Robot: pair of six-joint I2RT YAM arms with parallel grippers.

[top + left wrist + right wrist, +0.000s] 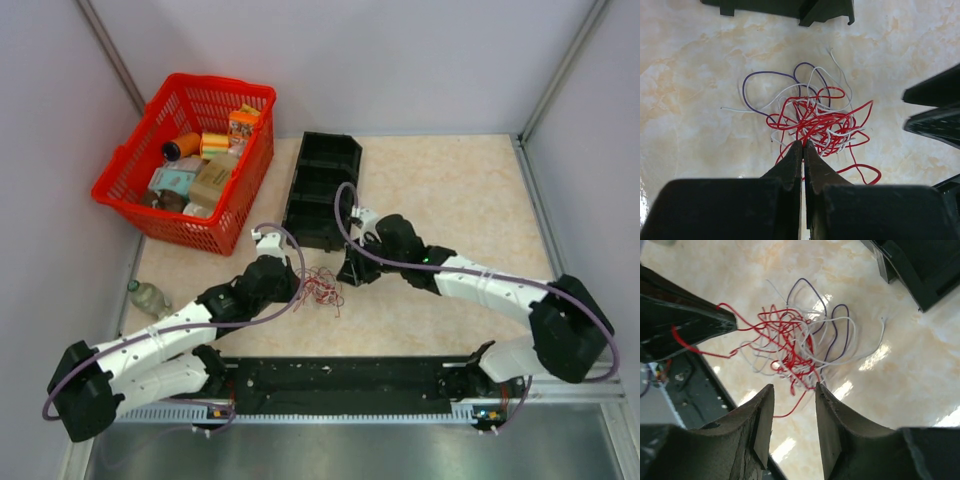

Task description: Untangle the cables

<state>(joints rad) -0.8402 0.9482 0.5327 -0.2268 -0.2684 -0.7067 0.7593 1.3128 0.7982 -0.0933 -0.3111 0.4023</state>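
The cables (pixel 322 288) lie on the table as one loose tangle of red, white and dark purple-blue wires between my two grippers. In the left wrist view the tangle (pixel 815 117) spreads just beyond my left gripper (pixel 803 143), which is shut on a red strand at the near edge of the pile. From above, that left gripper (pixel 296 285) sits at the tangle's left side. My right gripper (pixel 353 270) is at its right side. In the right wrist view the right gripper (pixel 795 386) stands open above the cables (pixel 795 347), with nothing between its fingers.
A black compartment tray (pixel 320 190) lies behind the tangle. A red basket (pixel 130 190) of packages stands at the back left. A small bottle (pixel 148 297) lies by the left wall. A black rail (pixel 340 380) runs along the near edge.
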